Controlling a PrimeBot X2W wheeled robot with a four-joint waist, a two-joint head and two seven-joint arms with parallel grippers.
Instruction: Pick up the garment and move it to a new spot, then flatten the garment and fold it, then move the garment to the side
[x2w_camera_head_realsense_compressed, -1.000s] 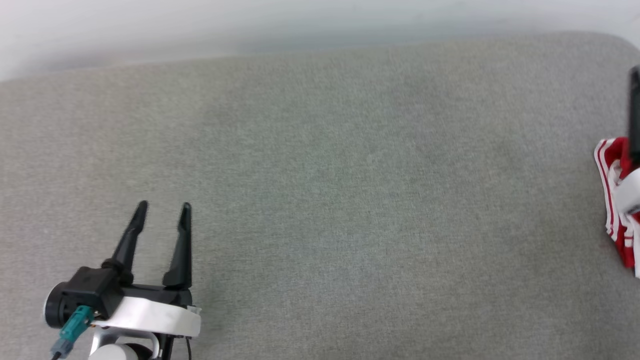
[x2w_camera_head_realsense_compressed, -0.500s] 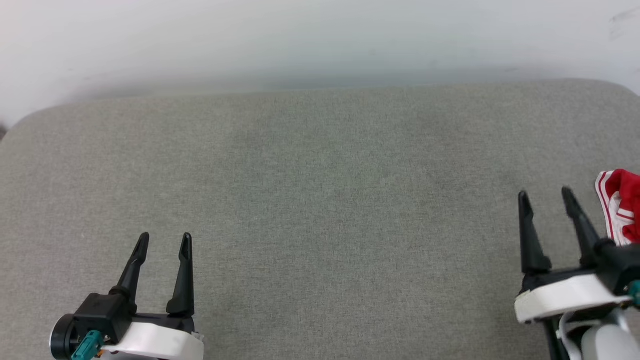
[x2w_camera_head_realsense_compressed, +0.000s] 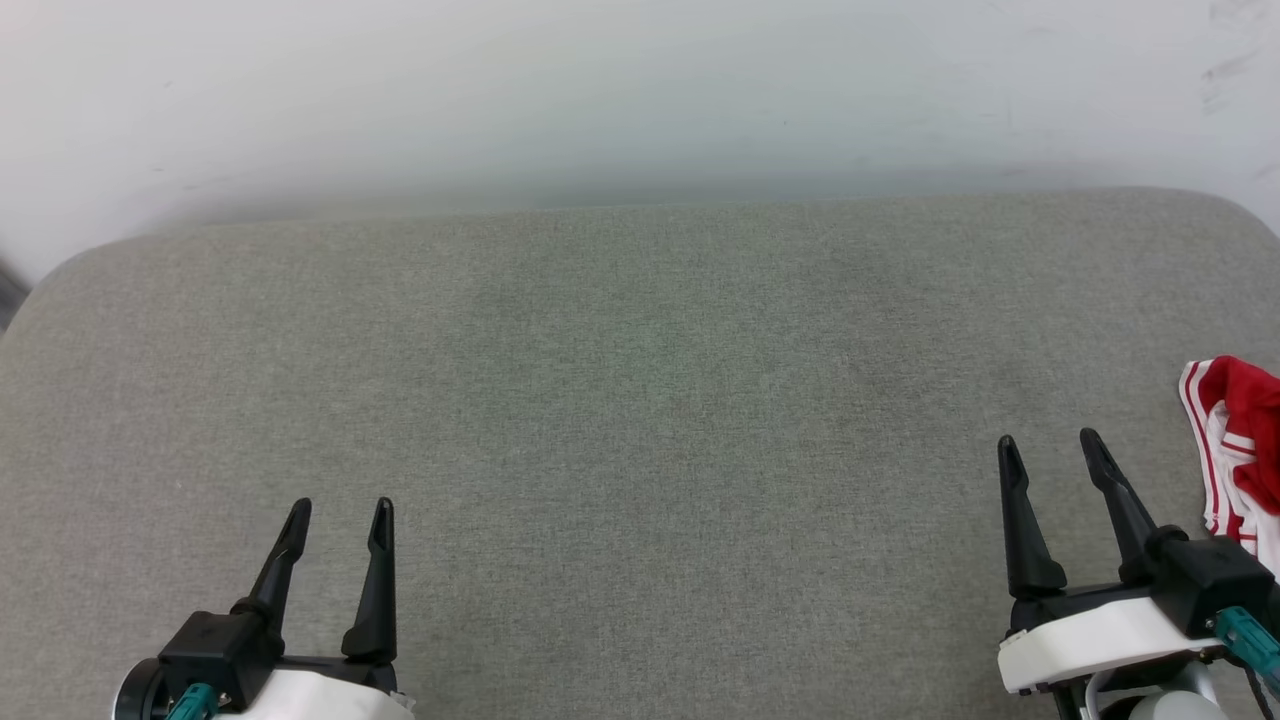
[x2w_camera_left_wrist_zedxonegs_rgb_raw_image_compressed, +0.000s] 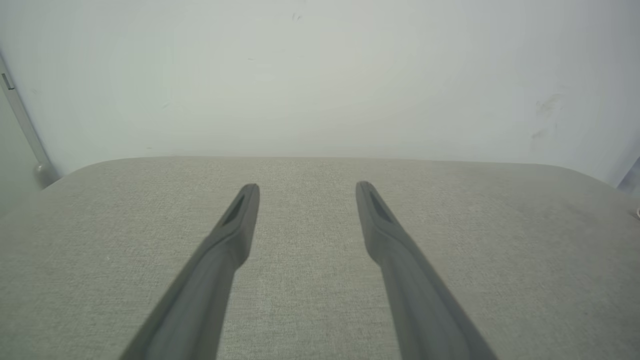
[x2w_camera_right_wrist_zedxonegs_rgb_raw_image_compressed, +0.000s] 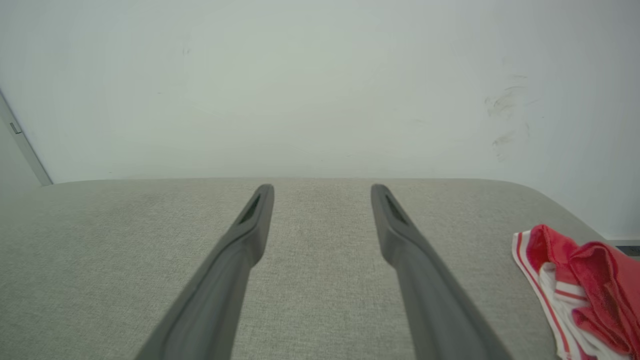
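Head view: the garment (x2w_camera_head_realsense_compressed: 1245, 420) is seen bunched at the right edge of the grey pad (x2w_camera_head_realsense_compressed: 640, 400), just beside the right gripper (x2w_camera_head_realsense_compressed: 1047, 438), whose jaws are spread and empty, as are those of the left gripper (x2w_camera_head_realsense_compressed: 341, 505). Light, limp cloth is judged; a raised fold near the striped trim is best pinched.

Bare room here, more lab than home: grey cloth-covered pad (x2w_camera_head_realsense_compressed: 640, 400) set against a plain white wall (x2w_camera_head_realsense_compressed: 640, 90), scuffed.
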